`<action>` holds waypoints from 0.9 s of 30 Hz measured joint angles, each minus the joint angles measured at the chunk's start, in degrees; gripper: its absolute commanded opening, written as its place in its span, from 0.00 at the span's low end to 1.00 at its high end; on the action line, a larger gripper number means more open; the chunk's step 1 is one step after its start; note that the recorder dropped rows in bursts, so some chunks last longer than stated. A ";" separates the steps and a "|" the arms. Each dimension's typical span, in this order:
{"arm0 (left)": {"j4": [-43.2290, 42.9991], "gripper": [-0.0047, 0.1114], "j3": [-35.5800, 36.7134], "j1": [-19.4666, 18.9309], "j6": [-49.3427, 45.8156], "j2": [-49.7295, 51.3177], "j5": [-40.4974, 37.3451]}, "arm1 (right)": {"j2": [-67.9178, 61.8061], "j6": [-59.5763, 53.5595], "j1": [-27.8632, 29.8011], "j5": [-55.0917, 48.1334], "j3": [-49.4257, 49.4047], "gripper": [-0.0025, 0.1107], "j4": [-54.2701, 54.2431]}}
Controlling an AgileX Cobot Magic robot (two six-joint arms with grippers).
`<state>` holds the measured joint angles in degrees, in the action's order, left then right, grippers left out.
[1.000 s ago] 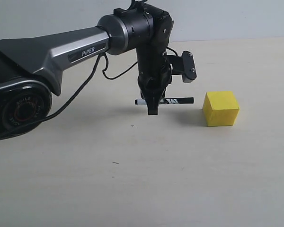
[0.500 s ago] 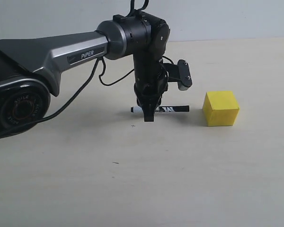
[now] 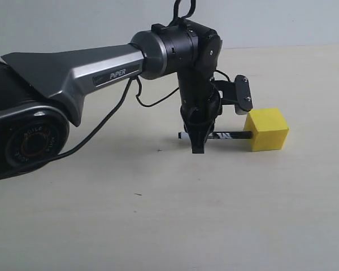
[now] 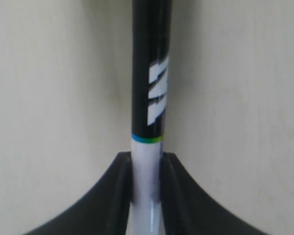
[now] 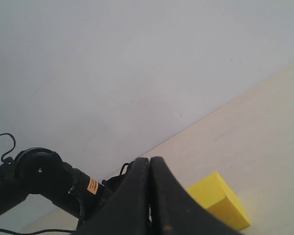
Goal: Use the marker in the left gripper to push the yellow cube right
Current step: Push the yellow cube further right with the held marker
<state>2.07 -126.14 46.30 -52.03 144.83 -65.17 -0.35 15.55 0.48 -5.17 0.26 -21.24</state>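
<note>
Solid bright yellow cube on beige tabletop, black tip of white-barrelled marker touching its near-arm face | left wrist view: black left gripper clamped on marker's white barrel | right wrist view: right gripper fingers pressed together, nothing held

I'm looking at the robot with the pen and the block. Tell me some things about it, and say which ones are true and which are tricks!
1. The left gripper is holding the marker. True.
2. The cube is red. False: the yellow cube is bright yellow.
3. The marker stands straight up. False: it lies level, pointing at the yellow cube.
4. The marker's far end reaches the side of the yellow cube. True.
5. The right gripper is wide open. False: its jaws are shut together, with nothing between them.
</note>
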 measured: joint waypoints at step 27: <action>-8.10 0.04 0.00 2.39 18.00 0.00 5.39 | 0.00 0.00 0.00 0.00 0.00 0.02 0.00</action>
<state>-6.03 -126.14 48.70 -34.03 144.83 -59.78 -0.35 15.55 0.48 -5.17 0.26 -21.24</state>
